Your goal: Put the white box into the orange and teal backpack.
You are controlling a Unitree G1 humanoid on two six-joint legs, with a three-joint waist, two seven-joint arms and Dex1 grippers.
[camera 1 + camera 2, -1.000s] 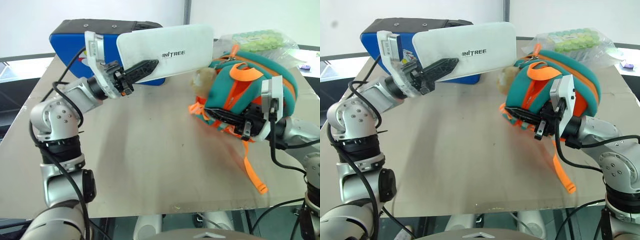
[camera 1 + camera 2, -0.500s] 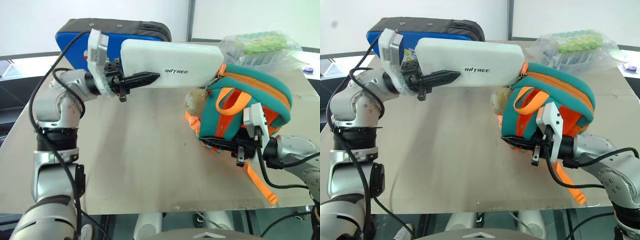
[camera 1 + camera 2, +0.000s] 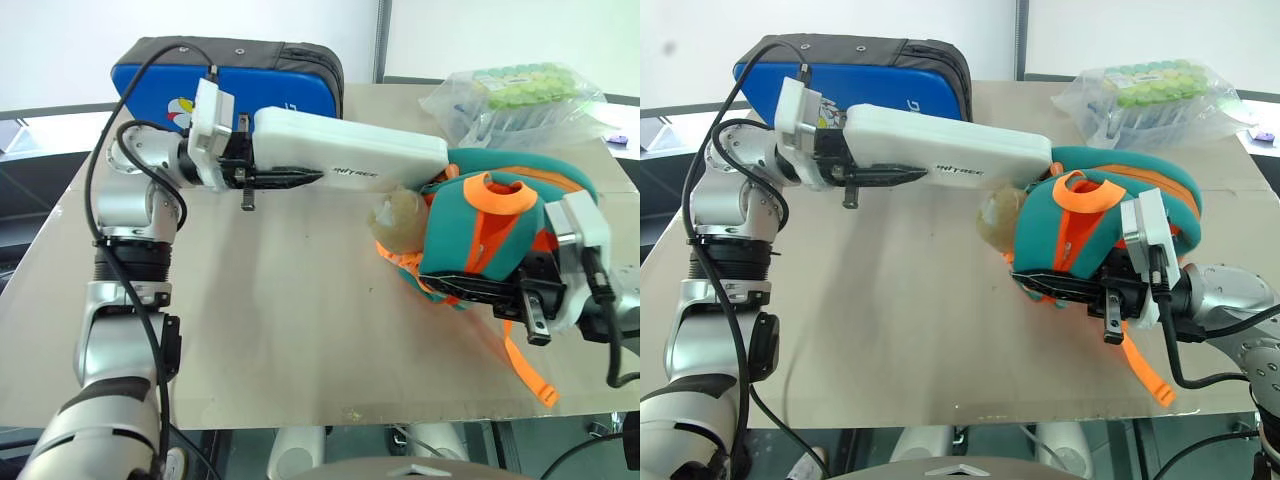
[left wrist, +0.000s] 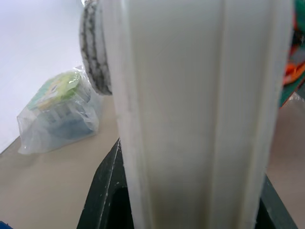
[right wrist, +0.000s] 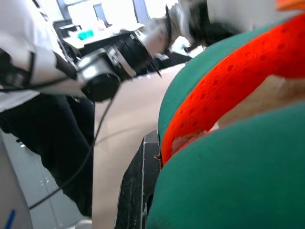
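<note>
My left gripper (image 3: 300,172) is shut on one end of the white box (image 3: 350,160), which it holds level above the table, long edge toward me. The box (image 4: 190,119) sits between the dark fingers in the left wrist view. Its far end reaches the upper rim of the orange and teal backpack (image 3: 490,235); whether it is inside, I cannot tell. The backpack lies on its side at the right, with a beige plush charm (image 3: 400,215) by its left side. My right gripper (image 3: 440,285) is shut on the backpack's lower edge, where teal and orange fabric (image 5: 228,143) is pressed against a finger.
A big blue padded case (image 3: 230,75) stands at the back left, behind the left wrist. A clear bag of green items (image 3: 520,95) lies at the back right. An orange strap (image 3: 525,365) trails toward the table's (image 3: 300,330) front right edge.
The left gripper rolled the white box from face-on to nearly flat and lowered it to the backpack's rim. The right gripper pulled the backpack back toward me.
</note>
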